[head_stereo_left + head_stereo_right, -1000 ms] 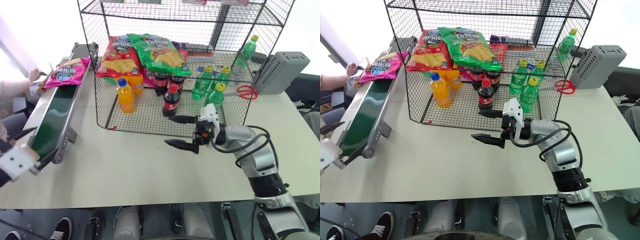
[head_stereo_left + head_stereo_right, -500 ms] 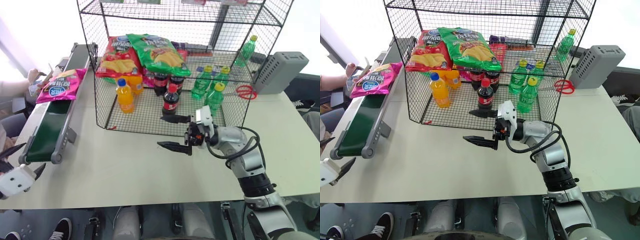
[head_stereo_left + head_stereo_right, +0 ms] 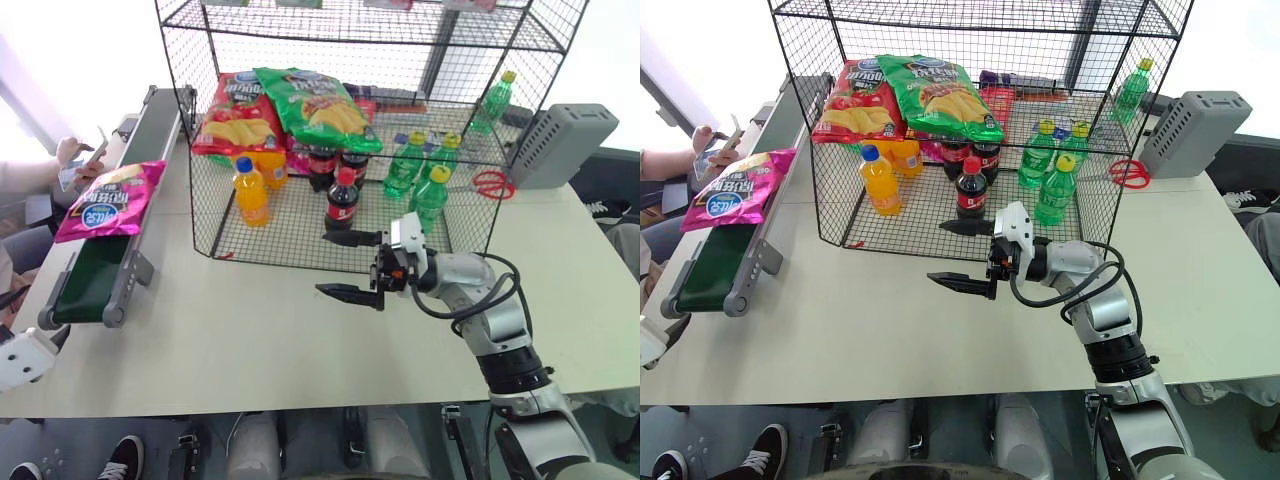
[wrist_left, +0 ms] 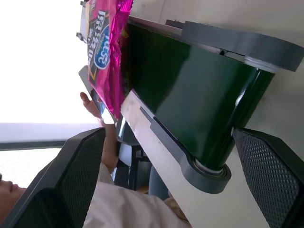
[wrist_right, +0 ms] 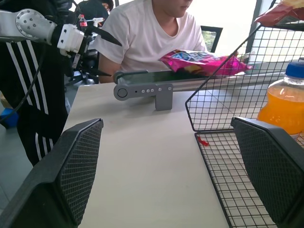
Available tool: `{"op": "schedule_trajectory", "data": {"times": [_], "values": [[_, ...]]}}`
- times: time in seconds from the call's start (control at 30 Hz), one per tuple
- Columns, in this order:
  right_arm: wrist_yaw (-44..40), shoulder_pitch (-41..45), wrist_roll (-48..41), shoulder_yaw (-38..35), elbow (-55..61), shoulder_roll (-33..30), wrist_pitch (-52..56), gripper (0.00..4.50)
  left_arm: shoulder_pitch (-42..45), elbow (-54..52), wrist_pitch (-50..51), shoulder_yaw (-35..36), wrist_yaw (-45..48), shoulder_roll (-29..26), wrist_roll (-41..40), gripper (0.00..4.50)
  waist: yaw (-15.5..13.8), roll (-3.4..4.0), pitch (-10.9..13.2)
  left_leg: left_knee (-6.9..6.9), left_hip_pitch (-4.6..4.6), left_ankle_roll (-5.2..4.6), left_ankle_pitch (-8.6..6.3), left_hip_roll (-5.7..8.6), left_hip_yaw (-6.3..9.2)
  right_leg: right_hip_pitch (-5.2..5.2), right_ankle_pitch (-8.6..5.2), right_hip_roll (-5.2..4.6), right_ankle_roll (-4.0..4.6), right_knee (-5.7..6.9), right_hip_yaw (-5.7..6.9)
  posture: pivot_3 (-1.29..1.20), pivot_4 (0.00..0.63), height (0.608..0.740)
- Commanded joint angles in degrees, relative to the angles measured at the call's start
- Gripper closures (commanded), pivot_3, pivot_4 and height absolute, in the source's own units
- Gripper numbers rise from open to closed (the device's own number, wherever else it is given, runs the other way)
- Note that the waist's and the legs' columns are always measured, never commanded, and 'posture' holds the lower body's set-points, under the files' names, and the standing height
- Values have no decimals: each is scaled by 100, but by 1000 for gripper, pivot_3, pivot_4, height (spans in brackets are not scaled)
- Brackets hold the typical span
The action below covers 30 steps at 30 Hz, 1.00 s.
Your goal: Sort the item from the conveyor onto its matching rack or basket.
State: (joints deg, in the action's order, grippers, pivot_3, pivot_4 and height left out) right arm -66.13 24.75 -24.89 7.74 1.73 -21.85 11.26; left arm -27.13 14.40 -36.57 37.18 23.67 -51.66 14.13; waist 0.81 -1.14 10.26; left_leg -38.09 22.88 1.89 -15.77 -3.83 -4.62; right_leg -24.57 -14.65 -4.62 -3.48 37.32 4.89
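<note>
The magenta-pink crisp bag [image 3: 100,198] lies flat on the dark-green conveyor [image 3: 85,275], about midway along the belt; it also shows as the pink bag [image 5: 199,59] in the right wrist view. My left gripper [image 4: 166,133] hangs open just off the belt's near roller end, short of the bag, with nothing between its fingers. Over the table in front of the black wire rack [image 3: 300,240], my right gripper [image 3: 338,265] is open and empty, pointing left toward the conveyor.
The rack's lower tier holds an orange bottle [image 3: 250,192], cola bottles [image 3: 342,200] and green bottles [image 3: 430,190]; red and green crisp bags [image 3: 290,105] lie above. A grey box [image 3: 570,140] and red scissors [image 3: 492,183] sit at the right. A person [image 5: 152,33] sits beyond the conveyor.
The pink bag has ridden along the belt toward its near end. My left gripper has sunk down and to the left, near the picture's corner. The right gripper has hardly moved.
</note>
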Motion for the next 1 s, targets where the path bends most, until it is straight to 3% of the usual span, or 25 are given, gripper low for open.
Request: {"op": "schedule_trajectory", "data": {"times": [0.03, 0.83, 0.93, 1.0], "values": [[28, 69, -15, -63, 122, -22, -125, 8, 10, 39, -6, 17, -119, -103, 2, 0, 2, 0, 0, 0, 0, 0, 0, 0, 0, 0, 0, 0, 0, 0, 0, 0, 150, 740], [88, -81, 115, -52, 222, -187, -161, 8, 523, -234, 206, -528, -165, -267, 253, 0, 0, 0, 0, 0, 1, 0, 0, 0, -2, 0, 1, -1, 0, 1, 0, 0, 150, 740], [123, -49, 164, -81, 173, -214, -221, 8, 559, -194, 353, -725, 208, -231, -101, 0, 3, 0, 0, 0, -1, 0, 0, 0, -3, -1, 1, 0, 0, 3, 1, 0, 150, 740], [129, -38, 163, -95, 148, -228, -237, 0, 525, -232, 354, -802, 341, -242, -184, 735, 5, -1, 0, 1, -1, 0, 0, 0, -4, -1, 1, 0, 0, 3, 0, 0, 150, 740]]}}
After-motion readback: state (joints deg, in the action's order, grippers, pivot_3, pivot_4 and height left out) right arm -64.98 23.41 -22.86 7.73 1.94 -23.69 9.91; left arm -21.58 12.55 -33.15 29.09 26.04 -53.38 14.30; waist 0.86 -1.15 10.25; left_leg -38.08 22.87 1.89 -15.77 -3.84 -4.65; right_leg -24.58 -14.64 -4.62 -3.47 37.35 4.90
